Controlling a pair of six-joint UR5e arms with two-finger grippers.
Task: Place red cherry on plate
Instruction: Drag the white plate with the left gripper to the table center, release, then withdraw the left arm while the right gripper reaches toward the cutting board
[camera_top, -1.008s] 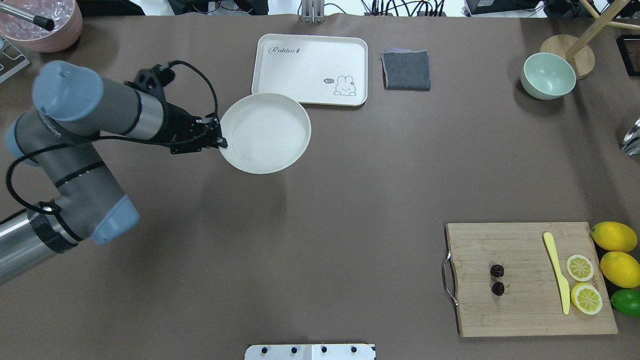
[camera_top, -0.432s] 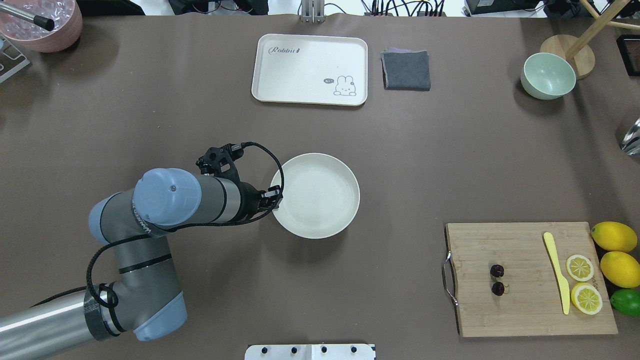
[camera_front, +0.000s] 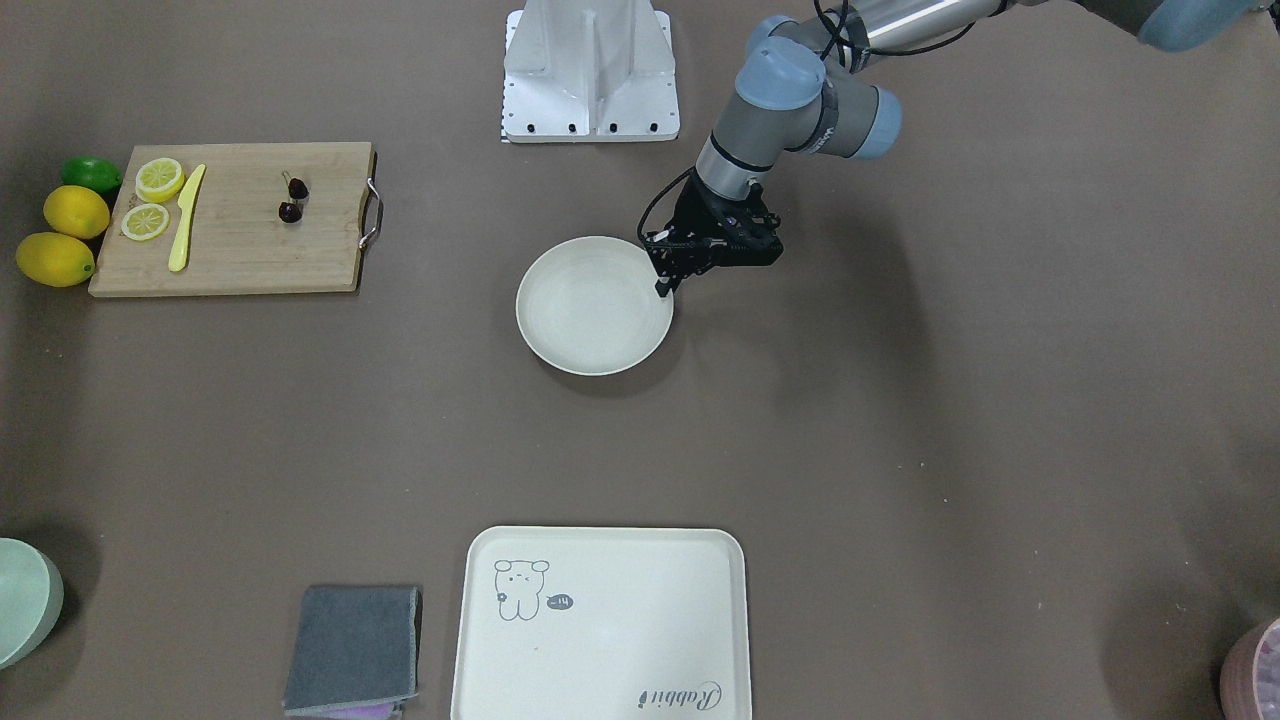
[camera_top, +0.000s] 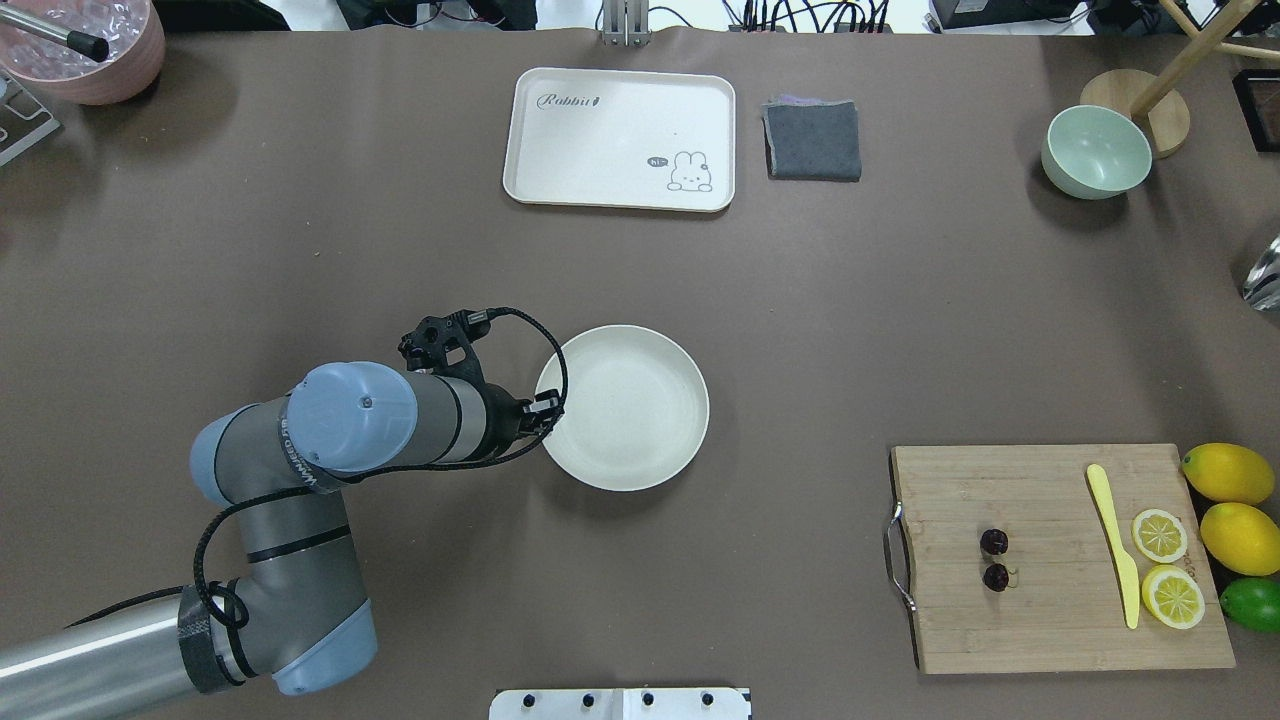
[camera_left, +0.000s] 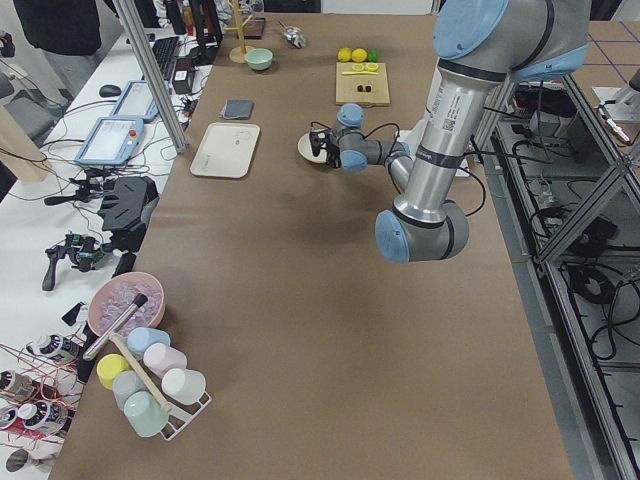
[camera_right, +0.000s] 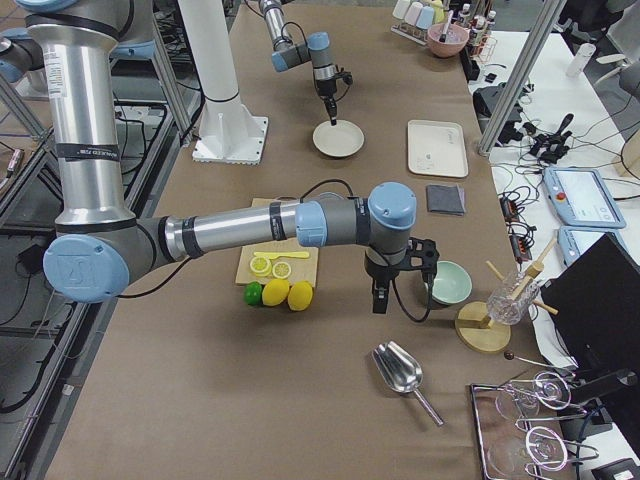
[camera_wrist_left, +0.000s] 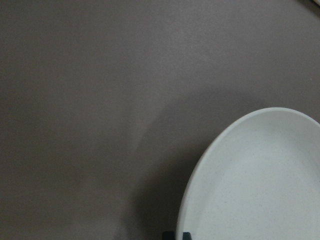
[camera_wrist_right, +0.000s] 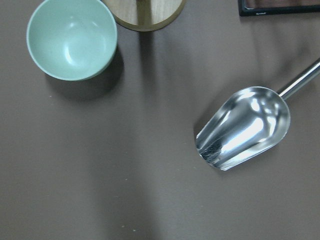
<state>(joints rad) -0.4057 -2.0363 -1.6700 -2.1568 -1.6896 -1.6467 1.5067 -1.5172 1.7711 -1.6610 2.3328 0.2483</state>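
From where I stood, the left gripper (camera_front: 662, 288) had its two fingers pinched together on the rim of the plate (camera_top: 640, 400), gripping the edge nearest the arm. The plate sat level over the middle of the table (camera_top: 800, 330), and I could not tell whether it rested on the surface or hung just clear of it. It held nothing. The red cherry (camera_top: 995, 560), a pair of small dark fruits side by side, lay well apart from the plate on the wooden cutting board (camera_top: 1050, 620), which sat by the table's near edge toward the right-hand corner. The fruits were on the half of the board nearer its metal handle. On the other half lay a yellow knife (camera_top: 1115, 545) with two lemon slices (camera_top: 1160, 535) just beside it. Off the board's right end were two whole lemons (camera_top: 1228, 472) and a lime (camera_top: 1252, 604). The right gripper (camera_right: 378, 298) hung above the table's right end, pointing down near the pale green bowl (camera_top: 1096, 152) and a metal scoop (camera_wrist_right: 245, 127). Its fingers were wide apart. Along the far edge lay the cream tray (camera_top: 620, 138) with its little drawing, and a folded grey cloth (camera_top: 812, 140) just to its right.
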